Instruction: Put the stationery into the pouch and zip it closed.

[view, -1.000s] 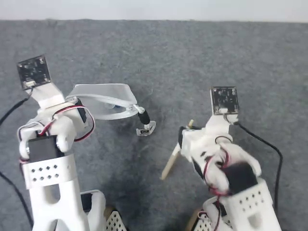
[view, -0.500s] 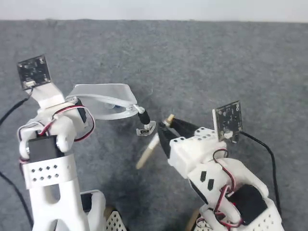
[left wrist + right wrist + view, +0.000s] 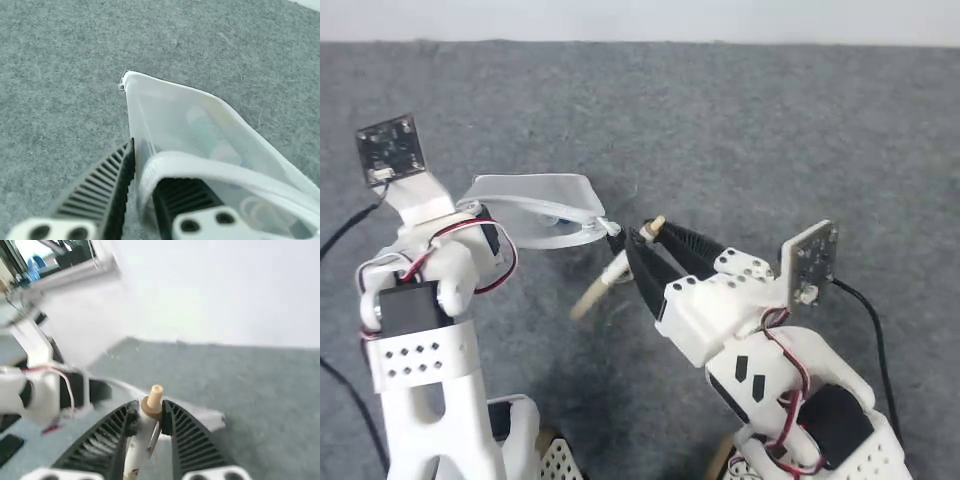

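The grey felt-covered table [image 3: 770,120] is seen from above, with both arms stationed at its near edge. On the left side of the table, about midway between the near and far edges, the clear pouch [image 3: 535,205] is held up by the left gripper [image 3: 146,167]. Its fingers are clamped on the pouch's white rim [image 3: 200,167], one inside the mouth and one outside. By the look of it, the rim is pinched this way so that the mouth is kept gaping and steady. Through the translucent wall, a few pale items [image 3: 202,132] can be made out already lying inside; what they are cannot be told.

Towards the middle of the table, just beside the pouch's open end, the right gripper [image 3: 638,236] is raised. A pale wooden pencil [image 3: 595,290] is gripped between its closed fingers close to the capped end [image 3: 156,392], so the long shaft hangs down at a slant, free to be guided in point-first. The dark zip pull [image 3: 614,238] is found at the pouch's corner, right beside the pencil, and the zip is not yet drawn. Insertion is judged to be the step in hand.
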